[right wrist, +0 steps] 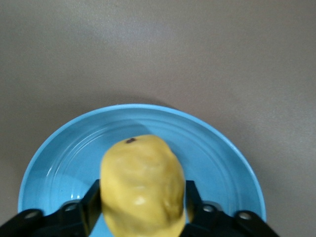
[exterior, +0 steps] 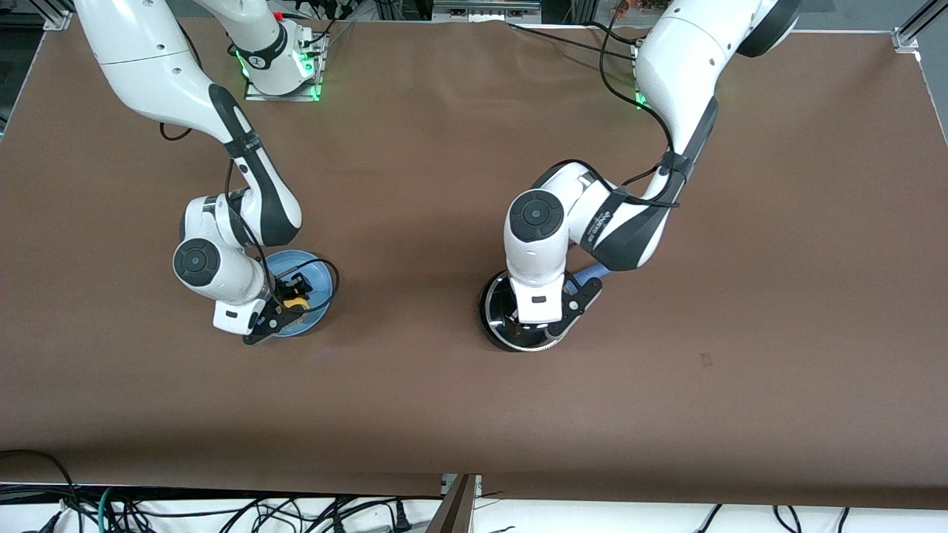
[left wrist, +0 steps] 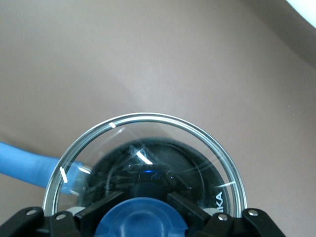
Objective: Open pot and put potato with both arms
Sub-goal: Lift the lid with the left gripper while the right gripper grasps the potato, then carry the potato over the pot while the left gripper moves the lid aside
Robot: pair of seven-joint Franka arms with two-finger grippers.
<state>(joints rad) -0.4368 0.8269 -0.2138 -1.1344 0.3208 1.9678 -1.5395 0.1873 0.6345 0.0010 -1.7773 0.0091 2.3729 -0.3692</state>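
Note:
The black pot [exterior: 495,314] with its blue handle [exterior: 589,277] stands mid-table. My left gripper [exterior: 544,326] is right over it, shut on the lid's blue knob [left wrist: 142,219]. In the left wrist view my left gripper [left wrist: 143,207] has a finger [left wrist: 98,210] on each side of the knob. The pot's dark inside and part of the handle [left wrist: 19,165] show through the glass lid [left wrist: 148,133]. I cannot tell whether the lid rests on the pot. My right gripper [exterior: 292,292] [right wrist: 143,197] is closing on the yellow potato [exterior: 298,303] [right wrist: 140,182], over the light-blue plate [exterior: 315,277] [right wrist: 222,158].
The brown table top [exterior: 444,414] spreads around both things. The plate stands toward the right arm's end, about level with the pot. Cables hang past the table edge nearest the front camera.

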